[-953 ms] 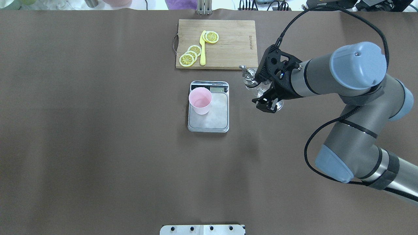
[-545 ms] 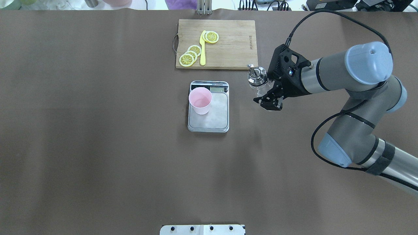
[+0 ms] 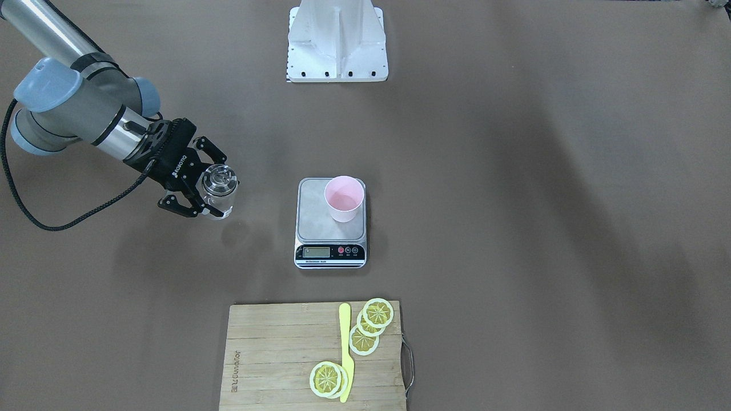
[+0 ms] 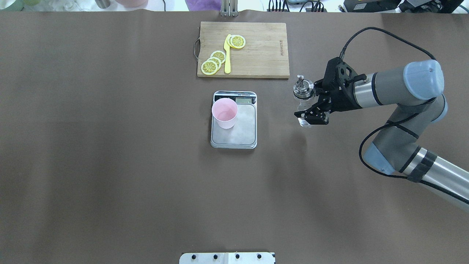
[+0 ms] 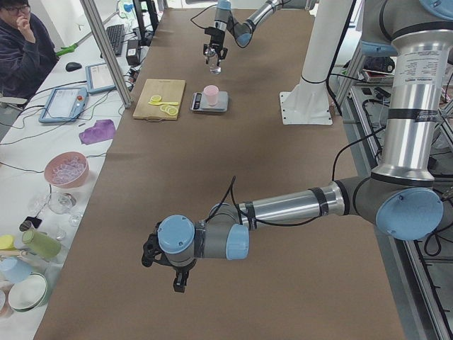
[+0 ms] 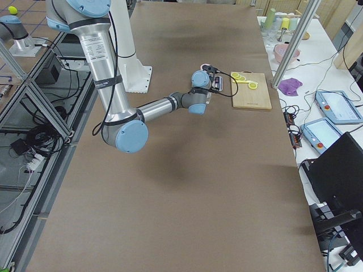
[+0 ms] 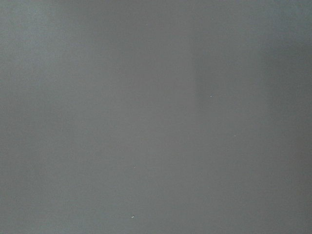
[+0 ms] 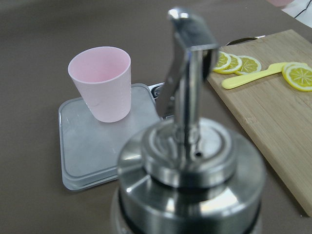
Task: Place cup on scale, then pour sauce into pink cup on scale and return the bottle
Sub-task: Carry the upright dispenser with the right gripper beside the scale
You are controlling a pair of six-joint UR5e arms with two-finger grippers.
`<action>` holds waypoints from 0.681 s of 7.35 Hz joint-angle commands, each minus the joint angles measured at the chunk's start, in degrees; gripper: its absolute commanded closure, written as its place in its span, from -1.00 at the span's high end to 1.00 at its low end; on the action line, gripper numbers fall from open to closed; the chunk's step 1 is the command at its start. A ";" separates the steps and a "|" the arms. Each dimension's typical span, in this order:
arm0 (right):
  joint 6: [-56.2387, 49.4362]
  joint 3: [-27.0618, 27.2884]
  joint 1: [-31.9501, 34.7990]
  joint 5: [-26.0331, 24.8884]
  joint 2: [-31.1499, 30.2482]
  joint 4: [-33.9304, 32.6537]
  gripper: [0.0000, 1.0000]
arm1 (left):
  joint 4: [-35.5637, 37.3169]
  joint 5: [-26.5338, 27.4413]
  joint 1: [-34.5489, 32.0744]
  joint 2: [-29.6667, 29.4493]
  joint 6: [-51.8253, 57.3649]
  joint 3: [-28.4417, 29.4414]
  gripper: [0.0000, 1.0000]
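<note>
The bottle (image 4: 303, 90) now sits farther toward the bench's right end than half a second ago. It has drawn away from the scale (image 4: 240, 128) and past the near right corner of the cutting board (image 4: 260, 47). A second ago its chrome spout leaned toward the scale; now the spout stands nearly upright. The cup (image 4: 224, 112), the scale and the board have not shifted.

The right gripper (image 4: 311, 104) is closed on the bottle's glass body just below the metal cap, one finger on each side. The bottle appears to hang clear of the bench (image 4: 110, 146), since its faint shadow lies apart from it. The glass looks clear, and the sauce level inside cannot be read.

The pink cup stands upright on the scale's steel platform, at its left edge and toward the display end. Its rim overlaps the black panel in the overhead view. Its inside shows plain pink; whether any liquid lies in it cannot be told. The scale sits mid-bench, display toward the far edge.

Beyond it, at the middle of the far edge, the wooden board carries lemon slices (image 4: 214, 62) in two clusters and a yellow knife (image 4: 228, 58) between them.

The left gripper (image 5: 178, 282) hangs near the bench's left end, well apart from everything; how wide it stands cannot be told.
</note>
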 commanded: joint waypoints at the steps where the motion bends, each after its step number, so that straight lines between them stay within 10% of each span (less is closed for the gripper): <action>1: 4.98 -1.01 1.07 1.98 1.02 4.37 -1.00 | -1.51 0.10 0.00 0.01 0.00 0.23 0.96; 5: 6.95 -5.03 1.17 2.25 2.07 10.78 -1.00 | -1.52 0.10 0.00 0.01 0.00 -0.03 0.96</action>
